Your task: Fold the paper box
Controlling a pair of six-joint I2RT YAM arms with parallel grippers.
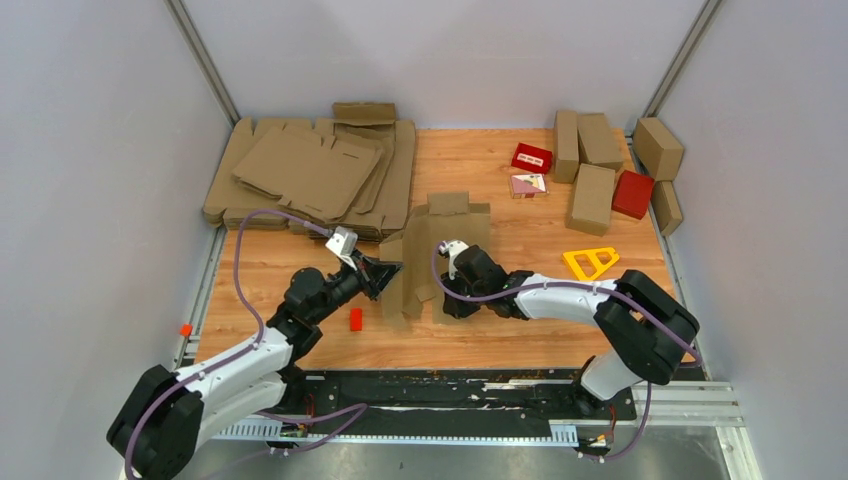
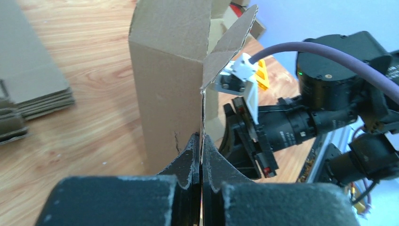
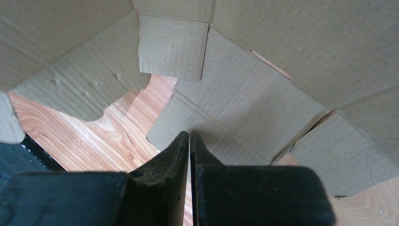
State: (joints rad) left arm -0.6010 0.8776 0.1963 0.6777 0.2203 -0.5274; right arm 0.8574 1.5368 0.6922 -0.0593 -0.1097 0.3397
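Note:
The paper box (image 1: 440, 240) stands half-folded at the table's middle, a brown cardboard shell with loose flaps. My left gripper (image 1: 388, 272) is shut on a thin cardboard edge at the box's left side; in the left wrist view the jaws (image 2: 201, 147) pinch that edge of the box (image 2: 164, 80). My right gripper (image 1: 450, 295) reaches into the box from the right. In the right wrist view its jaws (image 3: 189, 137) are closed with nothing between them, tips against the inner flaps (image 3: 244, 108).
A stack of flat cardboard sheets (image 1: 310, 175) lies at the back left. Folded brown cartons (image 1: 590, 170) and red boxes (image 1: 632, 193) sit at the back right. A yellow triangle (image 1: 590, 262) lies right of the box, and a small red block (image 1: 355, 319) lies near my left arm.

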